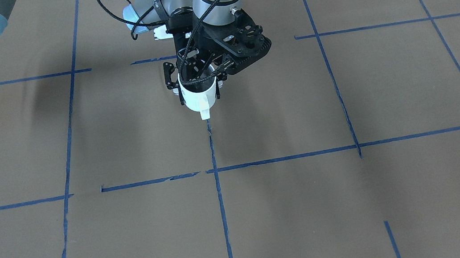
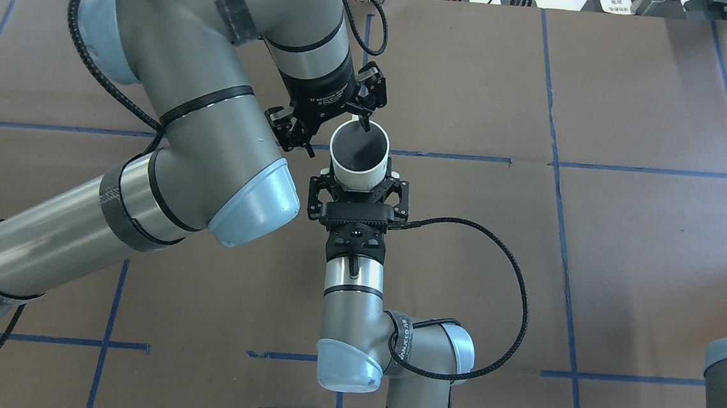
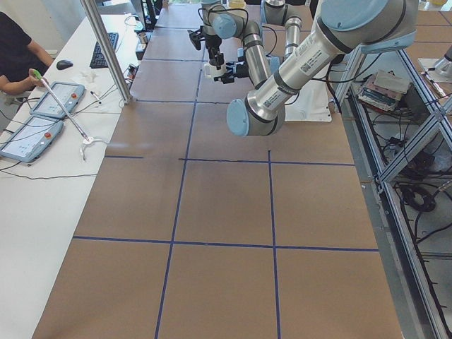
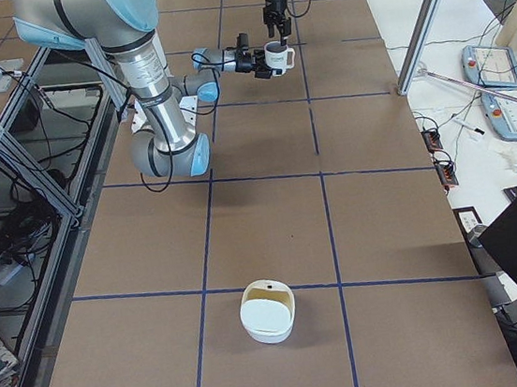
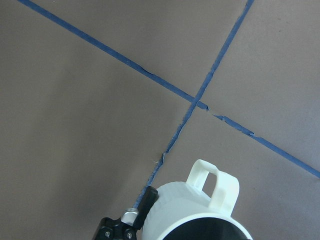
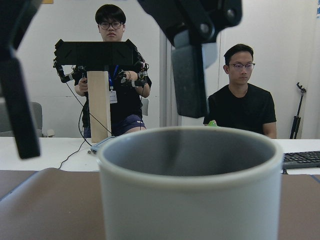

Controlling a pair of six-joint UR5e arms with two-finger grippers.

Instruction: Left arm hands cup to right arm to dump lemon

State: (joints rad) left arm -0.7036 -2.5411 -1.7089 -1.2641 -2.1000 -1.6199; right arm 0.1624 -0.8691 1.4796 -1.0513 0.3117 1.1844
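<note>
Held up in the air above the middle of the flat brown paper-covered worktop (image 2: 622, 260), well clear of it: a white mug (image 2: 359, 154) with a loop handle (image 5: 225, 182) and a dull grey inside, upright, mouth up, handle turned to the far side, away from the robot. Clamped round the body below the rim by the black linkage-fingered right gripper (image 2: 358, 181), reaching in level from the robot's side, one finger on each flank. Straight above, pointing down, the black left gripper (image 2: 335, 137): spread wide, one finger hanging over the far rim, the other out past the mug's left side, neither pinching the wall. No lemon to be made out; mug bottom in shadow, so cannot tell whether inside. Probably glazed ceramic: stiff, fairly weighty for its size, smooth enough to slip or swivel in a side grip, likely to chip or crack if dropped. Best taken as here, squarely across the round body, handle left free; firm squeeze wanted before any tilting. Underneath, squares ruled by blue tape lines (image 1: 223, 220). Open surface to the right of the mug; on the left, crowding from the bulky silver-grey left arm (image 2: 250, 183). Toward the right-hand end, a white rounded tub (image 4: 270, 329), perhaps the place for dumping. Beyond the far edge, a white desk (image 6: 40, 152) and a seated person in a black top (image 6: 241, 105).
</note>
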